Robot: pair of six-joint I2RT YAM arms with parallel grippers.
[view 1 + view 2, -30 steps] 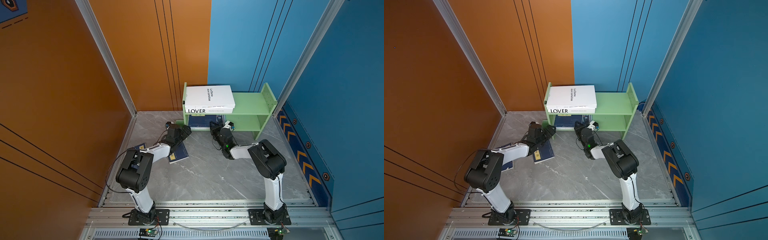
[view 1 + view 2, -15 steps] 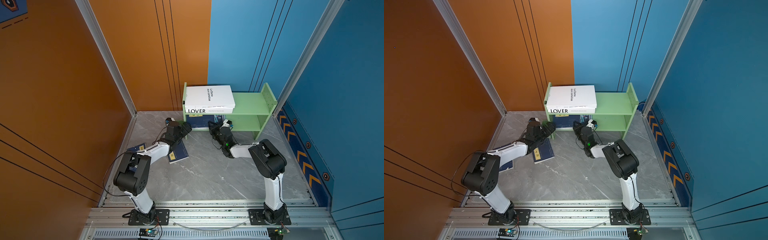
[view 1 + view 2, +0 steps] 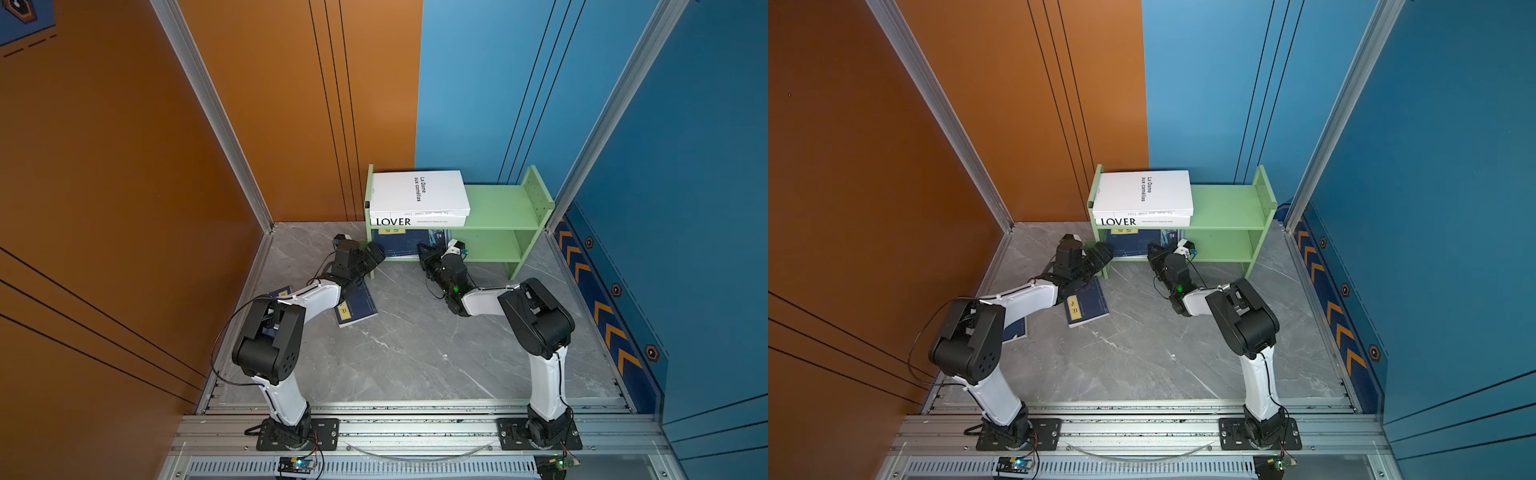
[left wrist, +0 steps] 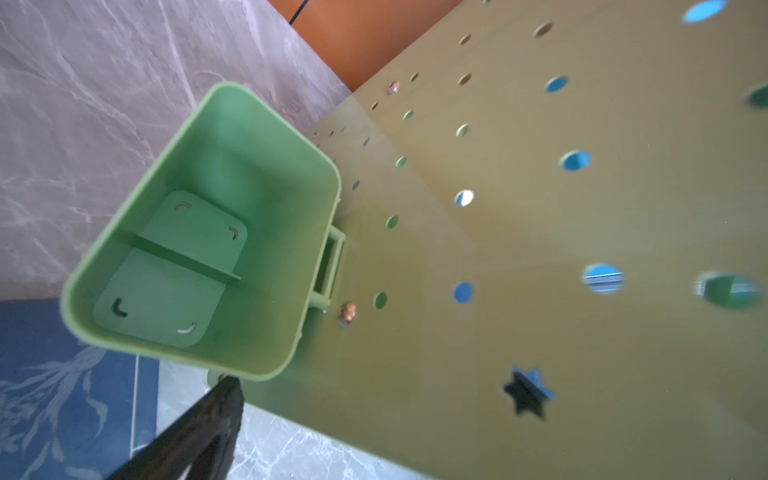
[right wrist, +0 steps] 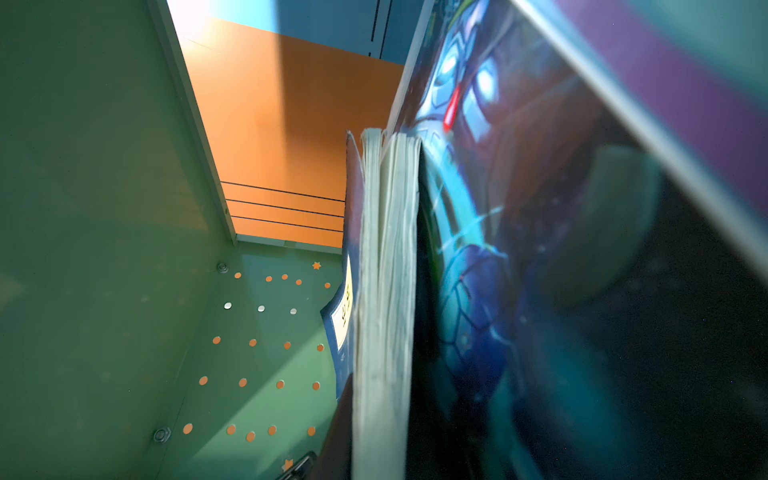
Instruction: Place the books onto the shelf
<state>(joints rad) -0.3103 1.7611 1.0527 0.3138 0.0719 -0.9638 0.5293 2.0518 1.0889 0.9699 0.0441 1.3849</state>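
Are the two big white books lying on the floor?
No, the white books lie stacked on the top tier of the green shelf.

White arms [image 3: 316, 296], black joints [image 3: 266, 349] (green light [image 3: 456, 289])

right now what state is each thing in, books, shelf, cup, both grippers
shelf, upright on the floor
white books, stacked flat on top tier
shelved navy book, leaning in lower tier
teal magazine, in lower tier against that book
floor navy books, two lying flat, partly under left arm
green cup, empty, hung on side panel
left gripper, open, empty
right gripper, shut at the magazine, grip unclear
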